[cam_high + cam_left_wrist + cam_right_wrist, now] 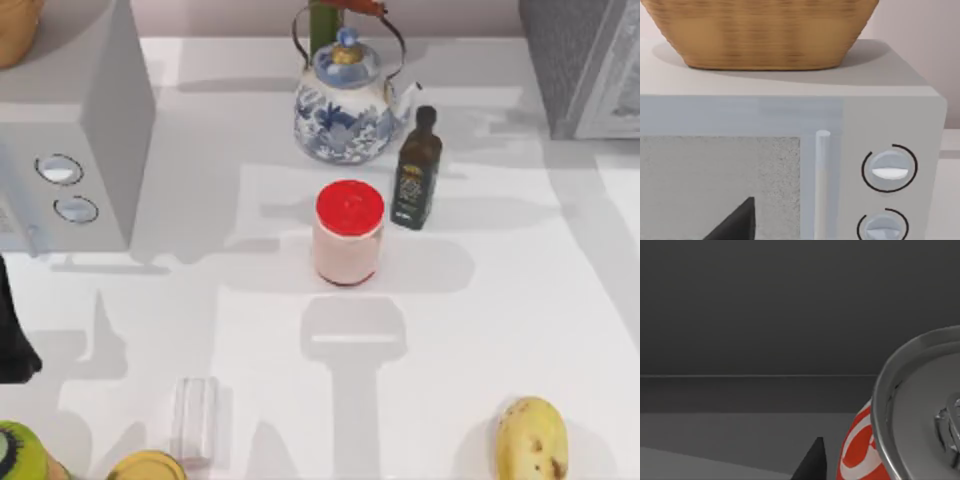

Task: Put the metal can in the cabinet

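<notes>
The metal can [910,415], with a silver top and red label, is very close in the right wrist view. It is tilted so its top faces the camera. Dark grey walls and a floor surround it, which look like the inside of the cabinet [765,315]. A dark tip of my right gripper [812,465] shows just beside the can; whether it holds the can is hidden. From above, the dark grey speckled cabinet [585,60] stands at the far right corner. My left arm [12,335] is parked at the left edge, facing the light-grey box [880,130].
A light-grey box with two dials [75,150] stands at the far left, a basket [760,35] on top. A blue-white teapot [345,100], a dark bottle [417,170] and a pink jar with red lid [349,232] stand mid-table. A yellow fruit [532,440] and a clear glass [195,415] lie near the front.
</notes>
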